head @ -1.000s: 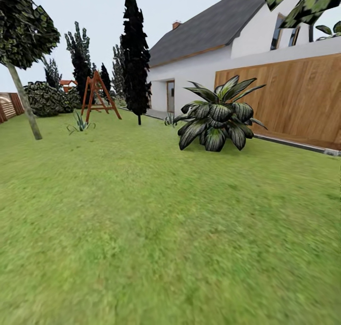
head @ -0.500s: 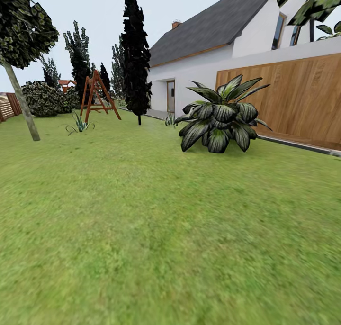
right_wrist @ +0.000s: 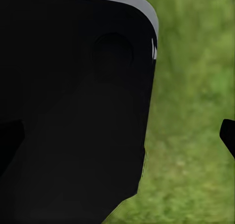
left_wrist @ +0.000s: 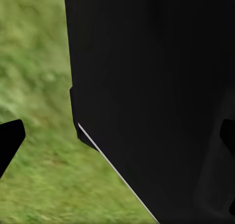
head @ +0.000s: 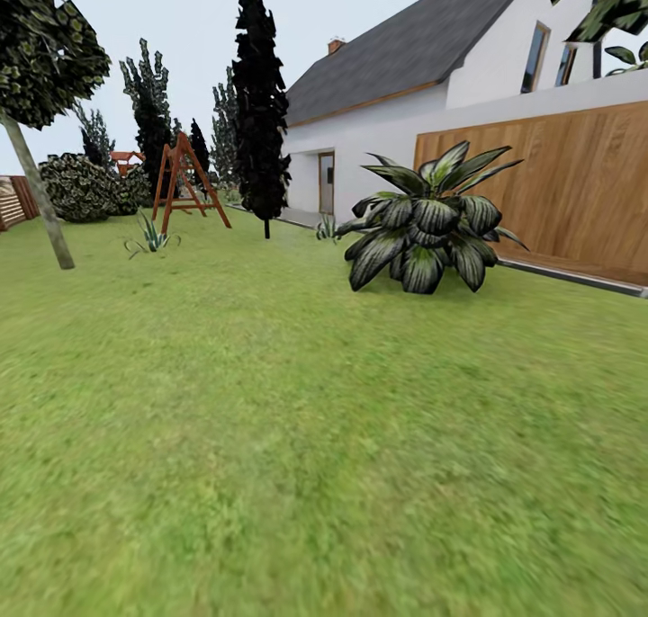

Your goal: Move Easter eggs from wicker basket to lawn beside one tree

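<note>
Presently crossing the wide, mottled green lawn (head: 270,437), judging by the blurred grass, and carrying nothing. Hanging the left gripper (left_wrist: 117,138) beside the robot's black body (left_wrist: 156,87), fingertips spread wide apart with nothing between. Holding the right gripper (right_wrist: 117,138) apart likewise, as far as the dark render allows. Not managing to tell where the round brown wicker basket and the three yellow painted Easter eggs are lying.

Risking, further on, brushing the big striped broad-leaved plant (head: 427,230) by steering too far right, or drifting toward the brown plank fence (head: 576,185) and wasting the drive. Risking, too, scattering the eggs between trees later on; better to be settling early on one, such as the tree with the leaning grey-brown trunk (head: 40,199) far off to the left. Passing over, beyond it, the red-brown wooden swing frame (head: 184,181) and the tall dark cypress (head: 261,104).

Reading no brand, label or writing anywhere — not even on the white house with the grey roof (head: 378,131).
</note>
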{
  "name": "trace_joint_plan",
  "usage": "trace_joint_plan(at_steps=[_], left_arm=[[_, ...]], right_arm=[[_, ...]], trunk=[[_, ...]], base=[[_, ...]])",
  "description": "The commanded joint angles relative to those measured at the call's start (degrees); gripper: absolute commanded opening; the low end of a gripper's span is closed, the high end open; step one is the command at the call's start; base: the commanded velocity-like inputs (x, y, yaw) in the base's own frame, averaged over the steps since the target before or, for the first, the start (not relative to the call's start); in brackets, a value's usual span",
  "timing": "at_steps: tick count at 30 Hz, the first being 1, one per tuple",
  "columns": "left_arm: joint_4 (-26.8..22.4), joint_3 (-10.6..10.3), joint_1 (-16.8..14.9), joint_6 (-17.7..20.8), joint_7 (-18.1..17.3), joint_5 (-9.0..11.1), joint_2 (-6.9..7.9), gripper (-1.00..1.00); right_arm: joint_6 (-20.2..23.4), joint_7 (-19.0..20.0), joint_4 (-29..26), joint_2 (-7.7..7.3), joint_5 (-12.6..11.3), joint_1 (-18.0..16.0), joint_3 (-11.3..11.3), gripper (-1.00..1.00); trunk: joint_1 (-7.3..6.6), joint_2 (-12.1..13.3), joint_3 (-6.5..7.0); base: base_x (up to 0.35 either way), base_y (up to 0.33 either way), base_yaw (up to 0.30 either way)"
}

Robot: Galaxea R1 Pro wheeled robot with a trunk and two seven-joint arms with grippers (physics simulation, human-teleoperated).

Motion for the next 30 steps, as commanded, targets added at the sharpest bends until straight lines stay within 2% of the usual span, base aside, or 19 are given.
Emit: trace_joint_plan(at_steps=[1, 7, 15, 30], left_arm=[[0.0, 0.0, 0.0, 0.0, -0.2, 0.0, 0.01, 1.0], [0.0, 0.0, 0.0, 0.0, -0.2, 0.0, 0.01, 1.0], [0.0, 0.0, 0.0, 0.0, -0.2, 0.0, 0.01, 1.0], [0.0, 0.0, 0.0, 0.0, -0.2, 0.0, 0.01, 1.0]], right_arm=[[0.0, 0.0, 0.1, -0.01, 0.5, -0.1, 0.0, 1.0], [0.0, 0.1, 0.1, -0.01, 0.5, -0.1, 0.0, 1.0], [0.0, 0.1, 0.2, 0.01, 0.5, -0.1, 0.0, 1.0], [0.0, 0.1, 0.2, -0.01, 0.5, -0.1, 0.0, 1.0]], trunk=[[0.03, 0.0, -0.04], [0.03, 0.0, -0.05], [0.03, 0.0, -0.29], [0.03, 0.0, -0.31]], base=[[0.308, 0.186, 0.0], [0.309, 0.185, -0.01], [0.31, 0.184, -0.187], [0.311, 0.183, -0.007]])
